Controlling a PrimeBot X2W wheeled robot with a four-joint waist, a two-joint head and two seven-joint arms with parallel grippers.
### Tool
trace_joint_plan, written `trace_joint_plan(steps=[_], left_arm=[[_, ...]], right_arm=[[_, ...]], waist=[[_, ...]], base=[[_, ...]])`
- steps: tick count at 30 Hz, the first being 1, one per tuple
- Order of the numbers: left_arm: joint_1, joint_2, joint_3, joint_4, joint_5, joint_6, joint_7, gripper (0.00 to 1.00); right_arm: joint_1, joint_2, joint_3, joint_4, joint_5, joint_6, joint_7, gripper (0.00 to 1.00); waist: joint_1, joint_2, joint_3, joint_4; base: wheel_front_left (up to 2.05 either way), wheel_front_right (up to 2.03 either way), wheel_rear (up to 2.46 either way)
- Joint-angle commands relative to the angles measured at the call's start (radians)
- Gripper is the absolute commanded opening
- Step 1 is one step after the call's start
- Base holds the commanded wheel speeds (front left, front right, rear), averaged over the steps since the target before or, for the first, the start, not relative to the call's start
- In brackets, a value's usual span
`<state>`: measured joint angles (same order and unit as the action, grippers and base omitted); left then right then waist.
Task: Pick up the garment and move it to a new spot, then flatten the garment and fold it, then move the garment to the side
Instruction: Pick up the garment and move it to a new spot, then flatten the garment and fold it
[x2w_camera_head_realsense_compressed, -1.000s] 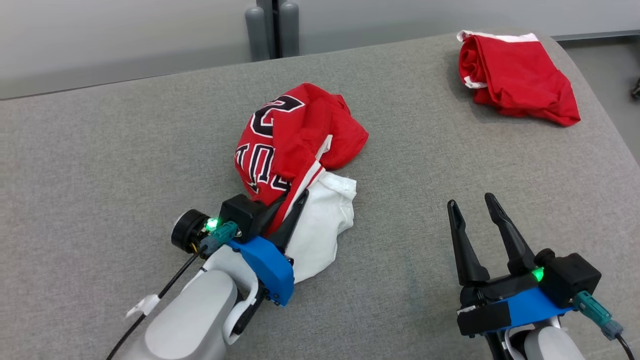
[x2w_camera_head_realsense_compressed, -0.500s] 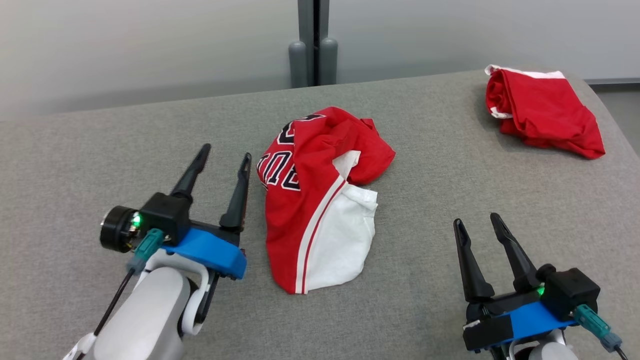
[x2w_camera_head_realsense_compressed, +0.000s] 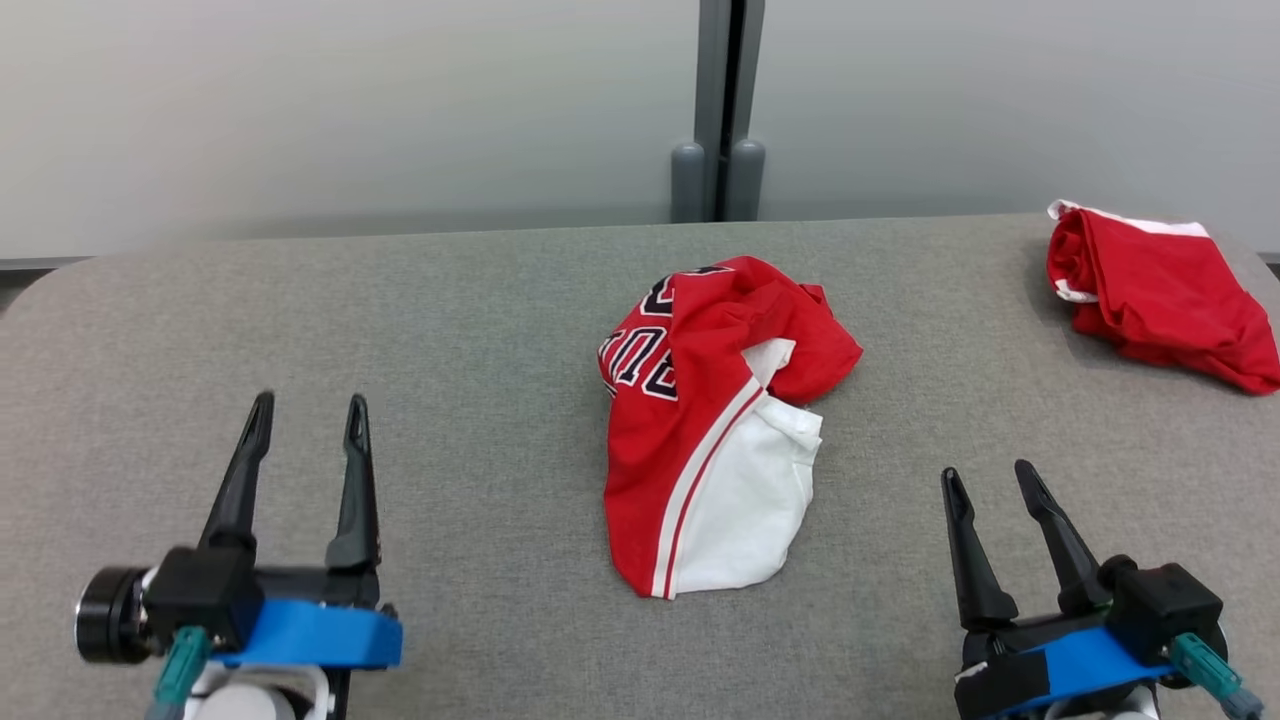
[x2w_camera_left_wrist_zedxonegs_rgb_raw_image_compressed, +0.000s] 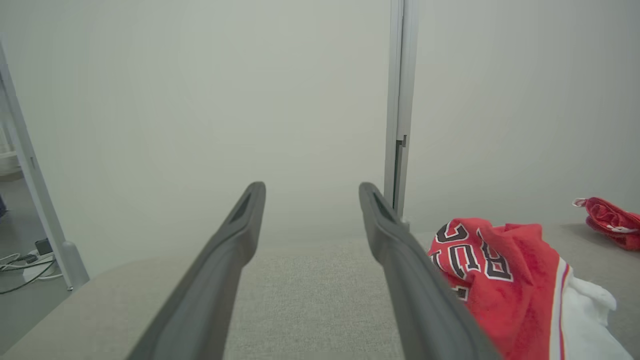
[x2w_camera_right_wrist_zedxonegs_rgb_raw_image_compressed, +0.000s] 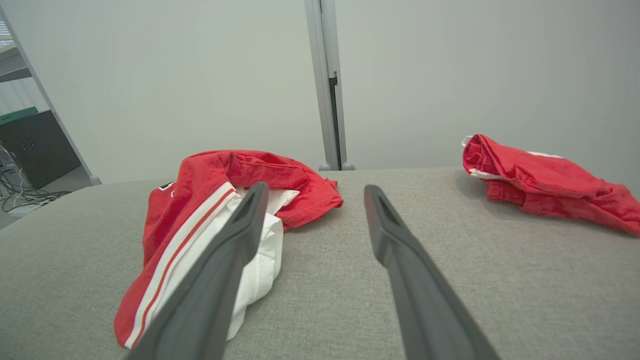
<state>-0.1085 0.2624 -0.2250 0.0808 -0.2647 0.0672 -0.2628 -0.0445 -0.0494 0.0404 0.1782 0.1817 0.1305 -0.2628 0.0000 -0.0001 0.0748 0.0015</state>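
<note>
Lying crumpled on the table (x2w_camera_head_realsense_compressed: 400, 300), the red-and-white garment (x2w_camera_head_realsense_compressed: 715, 420) shows black lettering

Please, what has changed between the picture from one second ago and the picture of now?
The left gripper let go of the crumpled red-and-white garment and drew back to its left, now open and clear of it. The right gripper stayed open; the second red garment stayed put. The whole view also shifted.

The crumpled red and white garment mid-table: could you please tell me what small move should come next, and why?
The garment lies bunched between the left gripper and right gripper, both open and clear of it, so probably reach both in to pinch its edges and spread it flat.
</note>
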Motion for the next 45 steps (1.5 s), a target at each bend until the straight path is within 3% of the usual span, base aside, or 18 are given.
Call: trace_joint_plan(steps=[1, 18, 45], left_arm=[[0.033, -0.016, 0.022, -0.015, 0.021, -0.013, -0.002, 1.0], [0.168, -0.106, 0.143, 0.07, 0.113, -0.115, -0.003, 1.0], [0.145, -0.157, 0.205, 0.092, 0.182, -0.171, -0.003, 1.0]], right_arm=[[0.019, -0.002, -0.009, 0.004, -0.002, 0.001, -0.002, 1.0], [0.093, -0.002, -0.019, 0.084, 0.008, 0.001, -0.002, 1.0], [0.067, -0.002, 0.002, 0.115, 0.017, 0.001, -0.002, 1.0]], waist=[[0.0, 0.0001, -0.008, 0.008], [0.0, 0.0001, -0.062, 0.03], [0.0, 0.0001, -0.058, 0.034]], base=[[0.0, 0.0, 0.0], [0.0, 0.0, 0.0], [0.0, 0.0, 0.0]])
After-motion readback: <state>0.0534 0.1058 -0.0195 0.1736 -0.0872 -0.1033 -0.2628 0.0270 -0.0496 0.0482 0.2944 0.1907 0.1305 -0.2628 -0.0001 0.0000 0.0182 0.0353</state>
